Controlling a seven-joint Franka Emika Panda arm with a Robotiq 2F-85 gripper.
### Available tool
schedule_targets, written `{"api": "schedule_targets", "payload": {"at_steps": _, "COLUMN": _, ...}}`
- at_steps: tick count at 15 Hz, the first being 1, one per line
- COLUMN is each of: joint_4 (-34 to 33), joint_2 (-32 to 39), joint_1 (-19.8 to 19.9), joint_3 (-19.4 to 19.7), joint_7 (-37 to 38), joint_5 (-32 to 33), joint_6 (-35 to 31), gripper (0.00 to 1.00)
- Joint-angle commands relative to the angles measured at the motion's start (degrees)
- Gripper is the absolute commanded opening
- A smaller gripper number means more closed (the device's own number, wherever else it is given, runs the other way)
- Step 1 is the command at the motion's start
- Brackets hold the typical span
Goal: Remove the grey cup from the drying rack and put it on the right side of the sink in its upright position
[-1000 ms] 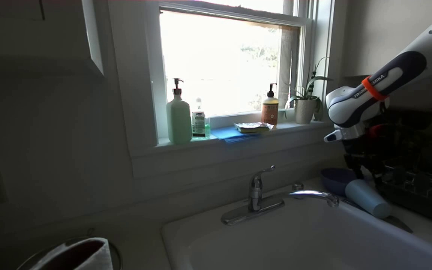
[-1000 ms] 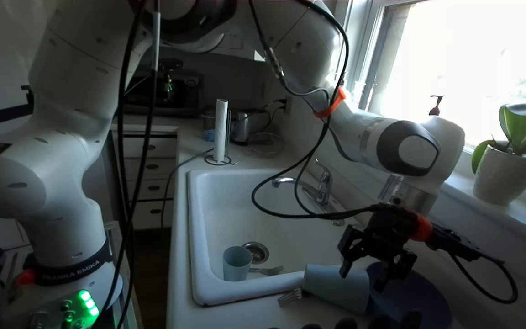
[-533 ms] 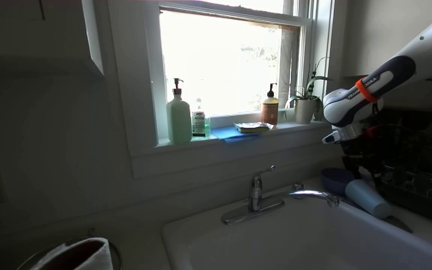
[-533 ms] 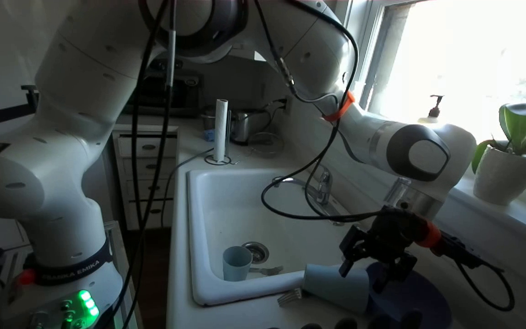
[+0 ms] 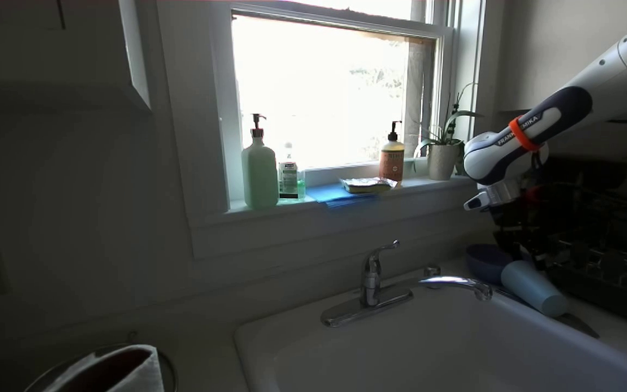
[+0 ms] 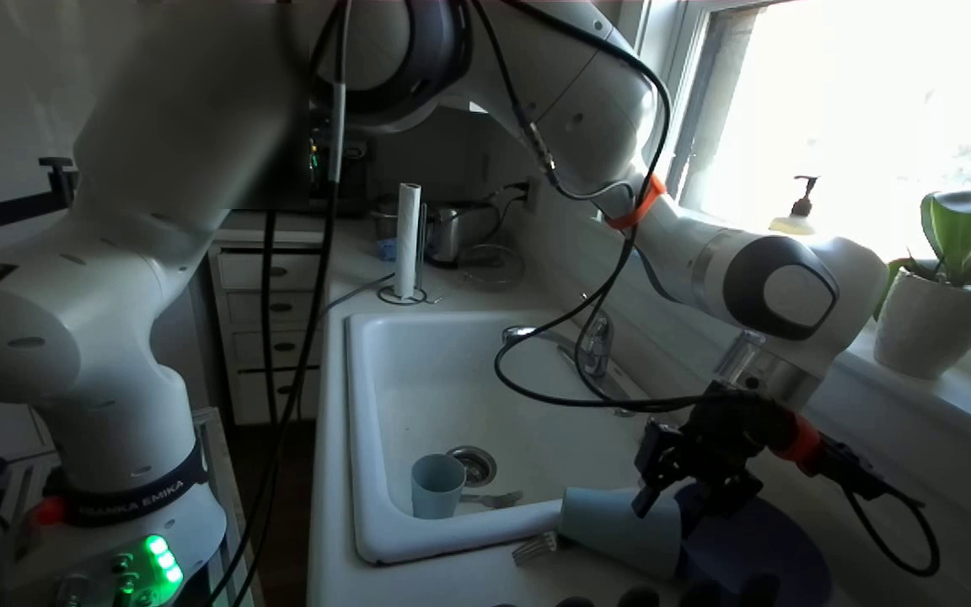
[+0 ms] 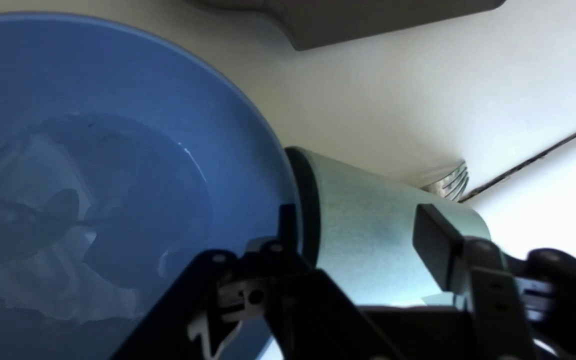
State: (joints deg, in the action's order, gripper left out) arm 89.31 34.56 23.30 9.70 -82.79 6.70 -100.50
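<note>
Jaws gape wide over the sideways grey cup [image 7: 370,227], contact unclear.

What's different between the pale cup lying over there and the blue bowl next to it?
The cup lies on its side, while the bowl sits mouth up. The cup looks pale grey-blue; the bowl is a deeper blue. The cup is narrow, the bowl much wider. Both look plain, with no handle showing.

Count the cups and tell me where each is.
2: a grey cup lies on its side beside the blue bowl; a second cup stands in the sink. More could hide in the dim drying rack.
</note>
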Motion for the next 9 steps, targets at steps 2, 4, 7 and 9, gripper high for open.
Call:
{"api": "schedule_targets", "payload": {"at_steps": 2, "joint_4": -4.0, "joint_2": 1.7, "joint_1": 1.4, "joint_3": -0.7, "joint_7": -1.7, "joint_5": -1.4, "joint_6": 3.0, "gripper": 0.24}}
{"api": "schedule_targets", "payload": {"at_steps": 4, "joint_4": -4.8, "joint_2": 2.1, "joint_1": 1.4, "joint_3": -0.6, "joint_7": -1.3, "joint_5": -1.2, "joint_6": 3.6, "gripper": 0.11}}
{"api": "schedule_targets", "payload": {"at_steps": 7, "joint_4": -5.8, "joint_2": 2.1, "joint_1": 1.6, "joint_3": -0.5, "joint_7": -1.3, "joint_5": -1.1, "joint_6": 5.2, "gripper": 0.06}}
{"api": "schedule_targets", "payload": {"at_steps": 9, "joint_4": -5.0, "joint_2": 1.0, "joint_1": 1.2, "joint_3": -0.2, "joint_7": -0.6, "joint_5": -0.4, "joint_6": 5.8, "gripper": 0.06}}
